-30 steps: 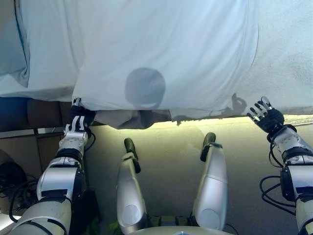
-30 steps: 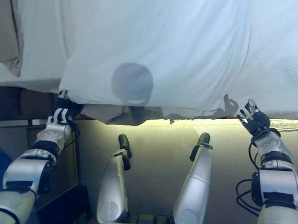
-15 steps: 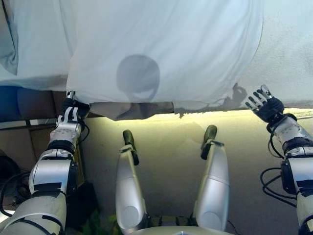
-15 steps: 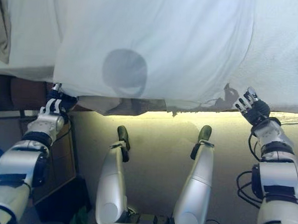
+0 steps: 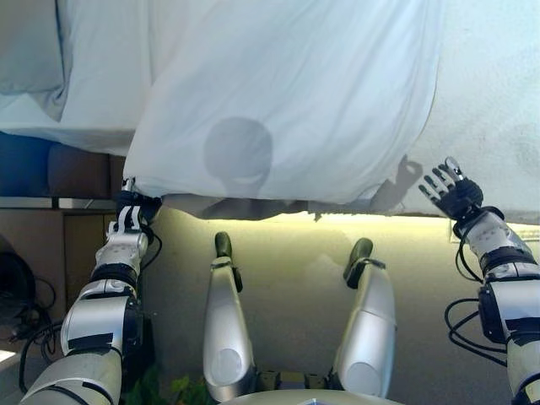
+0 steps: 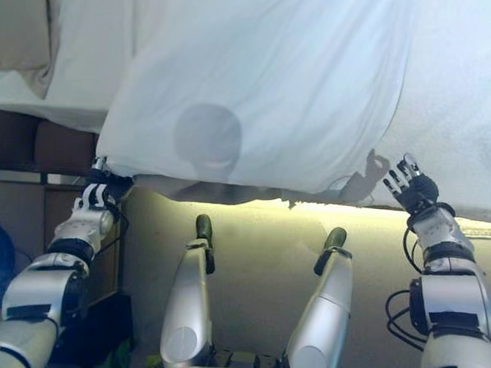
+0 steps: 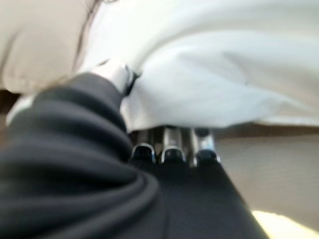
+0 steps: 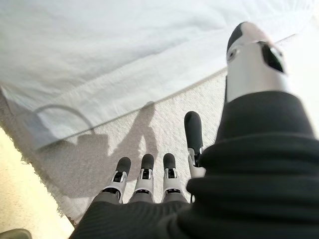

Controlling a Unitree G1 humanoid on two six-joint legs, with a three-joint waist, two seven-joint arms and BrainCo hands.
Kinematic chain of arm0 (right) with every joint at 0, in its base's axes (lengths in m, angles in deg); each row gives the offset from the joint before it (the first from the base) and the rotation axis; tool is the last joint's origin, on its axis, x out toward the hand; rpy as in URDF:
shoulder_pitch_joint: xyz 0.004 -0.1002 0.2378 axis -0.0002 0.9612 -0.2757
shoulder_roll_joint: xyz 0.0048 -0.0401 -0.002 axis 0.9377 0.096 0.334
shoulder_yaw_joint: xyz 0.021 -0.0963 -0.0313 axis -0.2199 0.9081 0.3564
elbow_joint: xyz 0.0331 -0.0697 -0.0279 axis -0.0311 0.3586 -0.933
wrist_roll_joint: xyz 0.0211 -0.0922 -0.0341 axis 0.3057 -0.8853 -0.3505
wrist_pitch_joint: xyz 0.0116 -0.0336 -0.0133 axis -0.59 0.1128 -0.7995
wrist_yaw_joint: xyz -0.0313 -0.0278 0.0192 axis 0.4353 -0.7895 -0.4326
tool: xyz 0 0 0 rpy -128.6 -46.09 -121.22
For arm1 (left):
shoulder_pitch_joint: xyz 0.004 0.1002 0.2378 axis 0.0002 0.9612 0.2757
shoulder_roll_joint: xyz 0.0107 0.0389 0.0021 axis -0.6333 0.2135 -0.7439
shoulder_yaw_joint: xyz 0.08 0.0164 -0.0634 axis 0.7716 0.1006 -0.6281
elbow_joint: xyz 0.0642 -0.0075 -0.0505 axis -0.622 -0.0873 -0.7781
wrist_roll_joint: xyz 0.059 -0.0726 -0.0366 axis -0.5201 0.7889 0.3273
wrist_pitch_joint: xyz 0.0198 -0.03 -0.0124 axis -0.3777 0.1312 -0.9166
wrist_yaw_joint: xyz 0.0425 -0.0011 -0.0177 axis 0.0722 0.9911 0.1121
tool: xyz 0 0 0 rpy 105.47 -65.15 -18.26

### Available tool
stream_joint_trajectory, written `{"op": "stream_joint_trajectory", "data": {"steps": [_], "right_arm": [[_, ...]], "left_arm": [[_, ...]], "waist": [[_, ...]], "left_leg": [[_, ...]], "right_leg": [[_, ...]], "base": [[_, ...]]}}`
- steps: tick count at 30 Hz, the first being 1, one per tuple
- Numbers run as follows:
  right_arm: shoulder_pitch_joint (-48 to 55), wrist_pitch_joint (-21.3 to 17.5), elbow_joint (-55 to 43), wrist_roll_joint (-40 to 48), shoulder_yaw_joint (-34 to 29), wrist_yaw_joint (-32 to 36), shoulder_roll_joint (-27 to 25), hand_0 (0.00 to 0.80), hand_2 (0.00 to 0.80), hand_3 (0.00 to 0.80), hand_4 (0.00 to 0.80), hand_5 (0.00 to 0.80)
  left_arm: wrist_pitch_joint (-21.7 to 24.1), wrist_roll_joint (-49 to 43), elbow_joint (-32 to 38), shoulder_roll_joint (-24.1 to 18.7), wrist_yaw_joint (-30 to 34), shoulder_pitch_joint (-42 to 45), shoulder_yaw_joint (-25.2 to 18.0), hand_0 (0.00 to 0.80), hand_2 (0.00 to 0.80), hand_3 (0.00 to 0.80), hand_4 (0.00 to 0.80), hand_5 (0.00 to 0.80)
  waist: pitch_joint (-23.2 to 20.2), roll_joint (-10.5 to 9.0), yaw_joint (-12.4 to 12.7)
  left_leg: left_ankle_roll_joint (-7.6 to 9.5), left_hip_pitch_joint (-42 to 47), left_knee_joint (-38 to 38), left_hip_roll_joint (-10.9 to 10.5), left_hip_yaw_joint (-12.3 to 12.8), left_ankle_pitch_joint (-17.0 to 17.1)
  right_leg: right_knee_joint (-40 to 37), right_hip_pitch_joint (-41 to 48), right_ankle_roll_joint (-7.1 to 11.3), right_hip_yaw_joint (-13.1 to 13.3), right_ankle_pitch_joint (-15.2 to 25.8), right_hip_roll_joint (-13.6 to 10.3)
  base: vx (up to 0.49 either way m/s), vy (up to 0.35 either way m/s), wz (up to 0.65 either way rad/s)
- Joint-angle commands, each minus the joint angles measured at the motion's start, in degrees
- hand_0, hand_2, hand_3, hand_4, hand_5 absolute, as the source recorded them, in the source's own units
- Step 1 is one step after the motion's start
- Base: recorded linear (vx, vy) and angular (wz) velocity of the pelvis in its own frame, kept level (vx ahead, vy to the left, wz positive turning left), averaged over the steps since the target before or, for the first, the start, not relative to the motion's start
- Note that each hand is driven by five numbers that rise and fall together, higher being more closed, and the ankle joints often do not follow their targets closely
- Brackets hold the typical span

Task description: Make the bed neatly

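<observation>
You're in a bedroom: a bed (image 5: 498, 101) with a white sheet (image 5: 287, 93), a pillow (image 5: 29, 46) at its head.

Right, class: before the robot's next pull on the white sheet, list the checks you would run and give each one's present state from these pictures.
1. Left hand pinching the near corner of the white sheet: ok; the wrist view shows cloth between thumb and fingers.
2. Right hand gripping the sheet: not ok; its fingers are spread, holding nothing.
3. Right hand lying over the sheet's edge: not ok; it hovers over the textured mattress cover beside it.
4. Sheet square to the bed: not ok; the near edge runs slanted.
5. Sheet's far corners placed: cannot tell; out of view.
</observation>
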Motion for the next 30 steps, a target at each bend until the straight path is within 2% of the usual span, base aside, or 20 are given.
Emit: {"op": "stream_joint_trajectory", "data": {"steps": [1, 8, 13, 22, 25, 30], "right_arm": [[1.4, -2.6, 0.6, 1.4, -3.7, 1.7, 2.3, 0.0, 0.0, 0.0, 0.0, 0.0], [2.7, -2.0, 1.7, 0.8, -3.9, 2.9, -0.2, 0.0, 0.0, 0.0, 0.0, 0.0], [1.9, -1.2, 2.3, -0.4, -3.6, 2.4, -2.1, 0.0, 0.0, 0.0, 0.0, 0.0], [-0.7, -0.5, 1.2, 0.0, -1.3, 2.7, -2.2, 0.0, 0.0, 0.0, 0.0, 0.0], [-1.3, -0.5, 1.0, -0.2, -0.4, 3.2, -1.8, 0.0, 0.0, 0.0, 0.0, 0.0], [-2.5, 0.2, 0.3, -0.8, 0.6, 3.2, -2.2, 0.0, 0.0, 0.0, 0.0, 0.0]], "left_arm": [[5.6, -0.2, -3.9, -12.8, 1.2, 7.4, -9.1, 0.8, 0.8, 0.8, 0.8, 0.8], [3.4, -3.9, -8.5, -16.6, 1.8, 12.4, -12.7, 0.8, 0.8, 0.8, 0.8, 0.8], [1.7, -3.4, -10.6, -16.8, 3.0, 14.2, -14.4, 0.8, 0.8, 0.8, 0.8, 0.8], [0.0, -4.3, -8.3, -13.7, 0.4, 6.3, -7.0, 0.8, 0.8, 0.8, 0.8, 0.8], [0.1, -4.3, -7.9, -12.1, 0.3, 4.5, -4.2, 0.8, 0.8, 0.8, 0.8, 0.8], [-0.1, -2.4, -7.0, -11.7, -1.9, 2.8, -2.1, 0.8, 0.8, 0.8, 0.8, 0.8]], "waist": [[-0.5, -1.8, 3.8], [-1.3, -0.33, 3.9], [-1.2, -0.33, 4.1], [-0.1, -2.35, 2.8], [-0.1, -2.71, 2.3], [-0.1, -2.94, 1.6]], "left_leg": [[2.24, -0.5, 4.2, -1.6, -0.9, -2.9], [2.3, 1.9, 3.3, -2.1, -0.5, -3.3], [2.26, 1.9, 3.1, -1.9, -0.4, -3.2], [2.16, -2.2, 5.3, -1.0, -1.3, -3.4], [2.11, -3.4, 5.4, -1.1, -1.3, -3.2], [1.96, -5.1, 5.2, -1.0, -0.8, -2.6]], "right_leg": [[-7.7, 6.4, 4.33, 1.6, 3.1, -4.2], [-7.6, 8.1, 3.92, 1.9, 2.1, -4.9], [-7.0, 8.0, 3.67, 2.2, 1.8, -5.4], [-6.6, 4.1, 3.77, 3.8, 3.1, -4.5], [-8.2, 3.0, 4.07, 4.2, 4.7, -4.2], [-10.5, 1.3, 4.27, 4.6, 7.1, -4.0]], "base": [[0.016, 0.025, 0.08], [0.027, 0.066, 0.02], [0.023, 0.08, 0.05], [-0.021, 0.065, 0.03], [0.01, 0.12, 0.01], [0.001, 0.121, -0.07]]}}
